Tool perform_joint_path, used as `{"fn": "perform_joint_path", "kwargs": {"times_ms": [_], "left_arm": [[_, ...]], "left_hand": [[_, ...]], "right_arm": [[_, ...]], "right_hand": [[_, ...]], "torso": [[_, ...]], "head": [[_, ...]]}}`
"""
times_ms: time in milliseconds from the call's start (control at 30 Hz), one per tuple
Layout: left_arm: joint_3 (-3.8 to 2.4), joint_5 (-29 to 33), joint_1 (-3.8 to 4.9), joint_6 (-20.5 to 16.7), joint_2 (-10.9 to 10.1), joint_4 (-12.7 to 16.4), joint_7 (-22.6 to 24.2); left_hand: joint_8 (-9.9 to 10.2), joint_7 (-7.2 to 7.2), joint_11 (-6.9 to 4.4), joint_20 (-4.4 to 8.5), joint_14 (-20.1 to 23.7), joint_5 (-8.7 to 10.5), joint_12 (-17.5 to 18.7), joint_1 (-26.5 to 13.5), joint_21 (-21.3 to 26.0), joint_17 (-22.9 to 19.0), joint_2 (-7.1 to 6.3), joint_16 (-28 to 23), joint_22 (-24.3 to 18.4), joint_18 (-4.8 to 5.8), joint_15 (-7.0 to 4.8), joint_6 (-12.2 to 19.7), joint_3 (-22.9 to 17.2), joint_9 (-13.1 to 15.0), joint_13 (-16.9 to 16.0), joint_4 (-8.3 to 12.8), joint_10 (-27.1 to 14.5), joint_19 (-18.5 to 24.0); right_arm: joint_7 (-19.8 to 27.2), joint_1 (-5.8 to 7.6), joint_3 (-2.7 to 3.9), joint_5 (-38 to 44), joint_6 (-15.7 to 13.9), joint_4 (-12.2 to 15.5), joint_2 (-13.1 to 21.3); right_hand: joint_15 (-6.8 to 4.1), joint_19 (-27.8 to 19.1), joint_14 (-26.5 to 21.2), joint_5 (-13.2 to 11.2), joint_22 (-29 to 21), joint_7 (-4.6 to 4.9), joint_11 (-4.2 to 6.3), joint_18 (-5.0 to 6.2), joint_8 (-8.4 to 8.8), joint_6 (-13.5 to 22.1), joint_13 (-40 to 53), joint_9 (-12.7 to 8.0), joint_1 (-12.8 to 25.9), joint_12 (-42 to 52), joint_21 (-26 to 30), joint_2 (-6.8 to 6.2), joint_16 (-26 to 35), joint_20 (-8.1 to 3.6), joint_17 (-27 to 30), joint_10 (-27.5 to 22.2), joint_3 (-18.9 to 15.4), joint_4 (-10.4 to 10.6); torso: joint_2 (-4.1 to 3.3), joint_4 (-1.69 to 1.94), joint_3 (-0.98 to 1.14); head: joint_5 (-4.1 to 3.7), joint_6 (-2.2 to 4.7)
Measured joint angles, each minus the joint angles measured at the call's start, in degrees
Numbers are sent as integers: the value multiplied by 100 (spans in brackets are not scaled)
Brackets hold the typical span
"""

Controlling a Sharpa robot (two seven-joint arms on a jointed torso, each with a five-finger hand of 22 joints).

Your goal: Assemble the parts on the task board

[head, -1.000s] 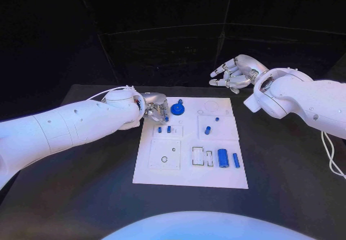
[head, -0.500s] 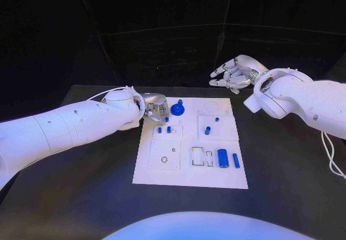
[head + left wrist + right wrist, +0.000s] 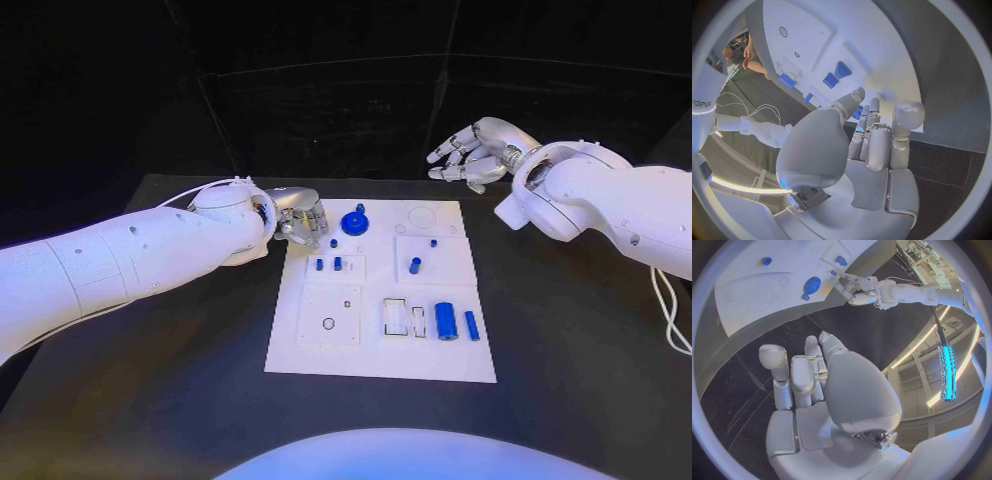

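1. The task board (image 3: 382,340) is lying in the middle of the black desk (image 3: 173,380), and every place below is given from it.
2. The left hand (image 3: 299,218) is hovering at the board's far left corner, its fingers (image 3: 878,145) curling together over the board's edge. It is holding nothing.
3. The right hand (image 3: 472,156) is hanging in the air beyond the board's far right corner, well apart from it, with its fingers loosely bent and holding nothing.
4. A blue round knobbed part (image 3: 355,218) is sitting near the board's far edge, just beside the left hand.
5. A small blue peg (image 3: 333,243) is standing just nearer than that knobbed part, and two short blue pegs (image 3: 329,264) are standing side by side in the small oblong plate on the board's left side.
6. Two more blue pieces — a small peg (image 3: 433,242) and a stubby cylinder (image 3: 414,265) — are sitting on the board's right square.
7. A larger blue cylinder (image 3: 446,317) and a thin blue rod (image 3: 472,323) are lying side by side near the board's right edge.
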State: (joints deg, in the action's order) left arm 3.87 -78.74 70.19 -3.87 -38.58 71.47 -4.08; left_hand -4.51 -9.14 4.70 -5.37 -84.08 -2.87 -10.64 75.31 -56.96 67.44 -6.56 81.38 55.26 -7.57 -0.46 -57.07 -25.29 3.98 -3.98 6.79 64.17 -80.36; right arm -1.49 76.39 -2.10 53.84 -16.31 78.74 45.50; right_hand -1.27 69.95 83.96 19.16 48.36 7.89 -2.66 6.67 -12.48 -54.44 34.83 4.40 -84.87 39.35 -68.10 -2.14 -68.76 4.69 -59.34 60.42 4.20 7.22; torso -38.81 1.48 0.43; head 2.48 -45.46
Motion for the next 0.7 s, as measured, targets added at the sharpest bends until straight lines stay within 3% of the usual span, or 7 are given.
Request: {"fn": "perform_joint_path", "kwargs": {"times_ms": [133, 233, 300, 400, 500, 700], "left_arm": [[-1, 456, 0, -315, -231, 167, 178], [-1, 1204, 0, -594, -432, 312, 426], [0, 1795, 0, -750, -535, 398, 627], [5, 2969, 1, -949, -705, 609, 1095], [9, 4155, 1, -1054, -831, 821, 1615], [14, 5939, -13, -1101, -1002, 1156, 2418]], "left_hand": [[-61, -48, 42, -23, 22, 0, 0, 23, 497, -442, 23, -201, -473, 1, 38, -121, -43, 17, -5, -8, 1, 232], [-94, -59, 60, -45, 239, 0, 0, 23, 1164, -1151, 23, -565, -1095, -175, 81, -194, -59, 17, -11, -24, 19, 538], [-118, -56, 71, -51, 360, 0, -47, -5, 1477, -1480, 51, -742, -1380, -175, 81, -259, -76, 17, -23, -41, 34, 682], [-168, -43, 60, -61, 637, 0, -111, -61, 1711, -2104, 152, -1093, -1552, -175, 86, -311, -45, 17, -48, -100, 107, 858], [-176, -28, 41, -72, 893, 0, -156, -74, 1857, -2587, 164, -1384, -1635, -174, 83, -326, 30, 17, -62, -175, 126, 995], [-197, -28, 41, -79, 1009, 0, -183, -142, 1946, -2848, 139, -1532, -1698, -173, 97, -326, 145, 10, -70, -208, 126, 1042]], "right_arm": [[-68, -1, -2, 437, 108, 89, 120], [-134, -33, -1, 927, 184, 222, 237], [-184, -75, -1, 1252, 231, 303, 300], [-283, -172, -1, 1810, 304, 462, 400], [-389, -317, 0, 2347, 363, 610, 486], [-576, -585, -12, 3177, 426, 757, 518]], "right_hand": [[-29, 30, 9, -176, 24, -16, 4, 0, -32, -328, -717, -11, -197, -843, 2, -130, 121, -30, 174, -46, 374, -98], [-29, 30, 8, -248, 33, -28, -2, 0, 25, -439, -1194, -42, -225, -1385, 3, -225, 168, -30, 232, 134, 624, -152], [-29, 30, 8, -303, 33, -54, -13, 1, 37, -467, -1358, -43, -168, -1588, 3, -283, 171, -30, 255, 139, 676, -169], [-29, 30, 8, -364, 33, -56, -82, 0, 102, -468, -1543, -52, -104, -1795, 3, -347, 194, -30, 269, 69, 731, -152], [-28, 48, 7, -396, 33, -37, -94, 1, 158, -486, -1737, -52, -39, -1984, 3, -412, 194, -5, 279, 13, 788, -141], [15, 50, 8, -430, 66, -33, -154, 1, 298, -482, -2012, -62, -15, -2225, 3, -527, 193, 33, 274, -88, 870, -132]], "torso": [[3, 0, -1], [4, 0, -1], [6, 0, -1], [5, -1, -1], [1, -1, -3], [-7, -15, -3]], "head": [[-55, 48], [-149, 92], [-205, 115], [-304, 158], [-380, 209], [-468, 263]]}}
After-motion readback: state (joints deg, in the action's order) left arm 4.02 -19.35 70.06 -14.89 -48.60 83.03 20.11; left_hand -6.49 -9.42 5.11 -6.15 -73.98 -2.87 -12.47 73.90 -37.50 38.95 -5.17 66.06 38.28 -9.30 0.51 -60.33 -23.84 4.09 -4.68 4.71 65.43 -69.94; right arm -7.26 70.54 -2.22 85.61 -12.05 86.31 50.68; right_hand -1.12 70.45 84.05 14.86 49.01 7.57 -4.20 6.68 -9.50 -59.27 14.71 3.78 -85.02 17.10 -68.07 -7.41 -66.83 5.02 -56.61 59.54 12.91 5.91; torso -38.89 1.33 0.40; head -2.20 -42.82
